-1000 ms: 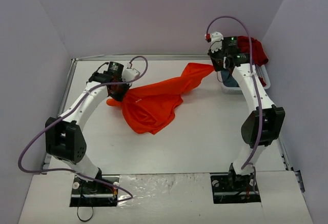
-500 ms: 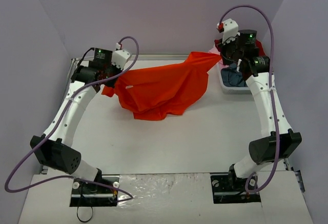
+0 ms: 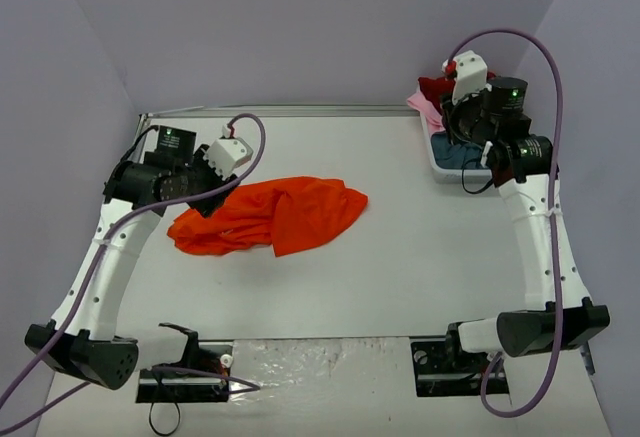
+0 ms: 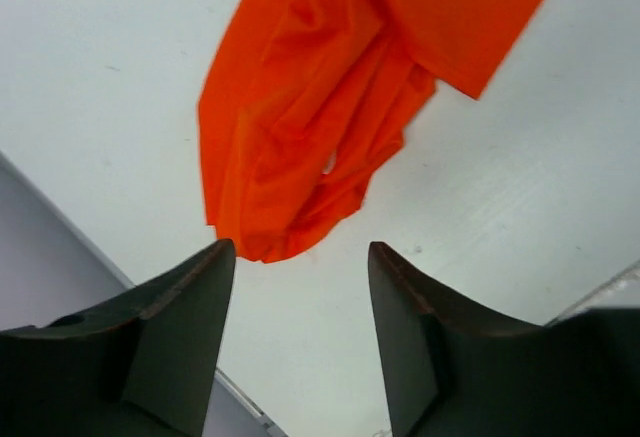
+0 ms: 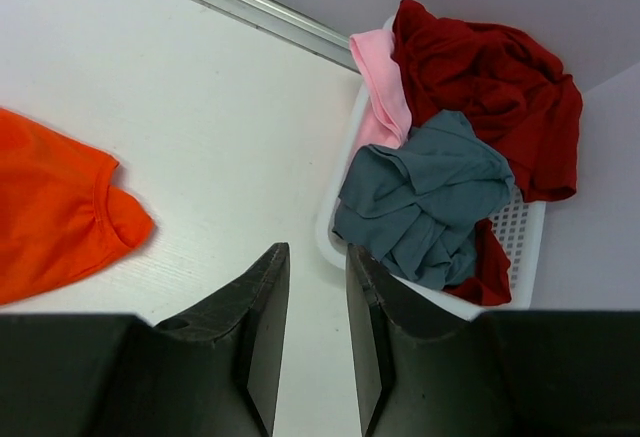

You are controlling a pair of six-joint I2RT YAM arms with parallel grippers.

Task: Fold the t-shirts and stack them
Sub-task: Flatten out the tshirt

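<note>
Orange-red t-shirt (image 3: 270, 219) is noted crumpled on the bench (image 3: 420, 257) at 9 o'clock of centre, untouched by left gripper (image 4: 298, 257) (jaws moderately parted, empty) and right gripper (image 5: 317, 257) (jaws narrowly parted, empty); judged light and limp, best pinched at two hem corners.

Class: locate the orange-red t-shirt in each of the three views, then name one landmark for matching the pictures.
Top external: the orange-red t-shirt lies crumpled left of centre on the table.
Left wrist: the t-shirt fills the upper middle.
Right wrist: only one end of the t-shirt shows, at the left edge.
Landmark: the white basket, far right from above, right of centre in right wrist; absent from left wrist.
</note>
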